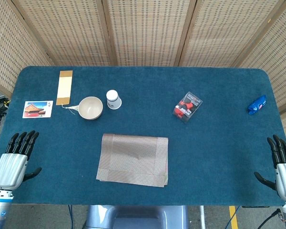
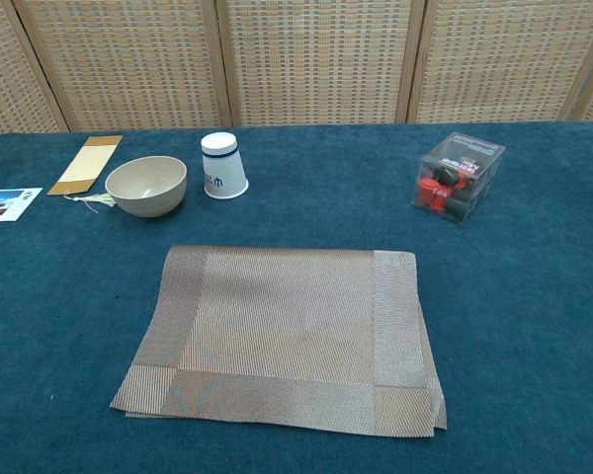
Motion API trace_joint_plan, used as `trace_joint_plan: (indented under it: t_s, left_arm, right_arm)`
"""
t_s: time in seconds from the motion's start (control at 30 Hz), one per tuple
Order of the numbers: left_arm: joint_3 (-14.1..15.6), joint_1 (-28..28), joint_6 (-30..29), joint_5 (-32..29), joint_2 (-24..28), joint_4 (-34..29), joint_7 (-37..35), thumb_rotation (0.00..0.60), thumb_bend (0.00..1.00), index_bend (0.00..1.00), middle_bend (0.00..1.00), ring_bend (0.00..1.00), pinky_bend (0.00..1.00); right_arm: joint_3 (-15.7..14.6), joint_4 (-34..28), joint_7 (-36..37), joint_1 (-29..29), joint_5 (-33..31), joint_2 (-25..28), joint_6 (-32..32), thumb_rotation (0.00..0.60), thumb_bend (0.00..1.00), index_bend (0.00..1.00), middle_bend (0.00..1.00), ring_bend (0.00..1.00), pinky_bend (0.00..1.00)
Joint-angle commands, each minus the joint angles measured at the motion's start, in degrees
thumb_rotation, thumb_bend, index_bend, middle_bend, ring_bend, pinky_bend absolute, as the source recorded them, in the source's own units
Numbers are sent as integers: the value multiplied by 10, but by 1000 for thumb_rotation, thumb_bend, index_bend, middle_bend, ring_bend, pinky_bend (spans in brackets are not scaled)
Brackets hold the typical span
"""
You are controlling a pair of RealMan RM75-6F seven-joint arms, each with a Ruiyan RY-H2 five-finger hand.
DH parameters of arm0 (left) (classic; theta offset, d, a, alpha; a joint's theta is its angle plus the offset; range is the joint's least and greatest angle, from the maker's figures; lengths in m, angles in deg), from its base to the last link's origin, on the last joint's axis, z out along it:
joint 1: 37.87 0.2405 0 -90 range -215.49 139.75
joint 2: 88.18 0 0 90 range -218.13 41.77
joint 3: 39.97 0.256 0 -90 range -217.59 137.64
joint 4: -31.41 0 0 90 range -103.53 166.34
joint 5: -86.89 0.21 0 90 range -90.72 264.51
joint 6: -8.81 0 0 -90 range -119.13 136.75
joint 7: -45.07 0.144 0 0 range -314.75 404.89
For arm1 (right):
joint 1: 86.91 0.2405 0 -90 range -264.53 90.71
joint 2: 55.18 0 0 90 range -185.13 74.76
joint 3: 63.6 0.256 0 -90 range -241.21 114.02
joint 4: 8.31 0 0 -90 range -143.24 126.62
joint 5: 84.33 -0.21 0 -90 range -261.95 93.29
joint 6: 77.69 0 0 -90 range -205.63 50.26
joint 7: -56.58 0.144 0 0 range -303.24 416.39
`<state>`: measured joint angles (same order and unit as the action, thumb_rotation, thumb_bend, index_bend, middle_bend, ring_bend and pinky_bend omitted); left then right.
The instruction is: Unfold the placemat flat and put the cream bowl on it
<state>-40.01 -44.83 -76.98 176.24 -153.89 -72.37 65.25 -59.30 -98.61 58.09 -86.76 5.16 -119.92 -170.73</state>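
1. The placemat lies folded double at the near middle of the blue table; the chest view shows its layered edges at the near right corner.
2. The bowl stands upright beyond the placemat's left end, apart from it, beside an upturned cup.
3. Only the head view shows the left hand and right hand, both released with fingers apart, at the near table corners.
4. Only the head view shows the blue object at far right; a clear box and bookmark appear in both.
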Motion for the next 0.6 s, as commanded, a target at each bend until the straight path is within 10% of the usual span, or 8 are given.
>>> trace_joint_plan:
  t_s: [0.03, 0.6]
  left_arm:
    - [0, 0, 3, 0, 0, 0, 3, 600, 52, 0, 0, 0, 0]
    - [5, -9, 21, 16, -17, 10, 6, 600, 54, 0, 0, 0, 0]
  right_arm:
    - [-1, -2, -1, 0, -1, 1, 2, 600, 65, 54, 0, 0, 0]
    - [0, -12, 8, 1, -14, 8, 16, 600, 64, 55, 0, 0, 0]
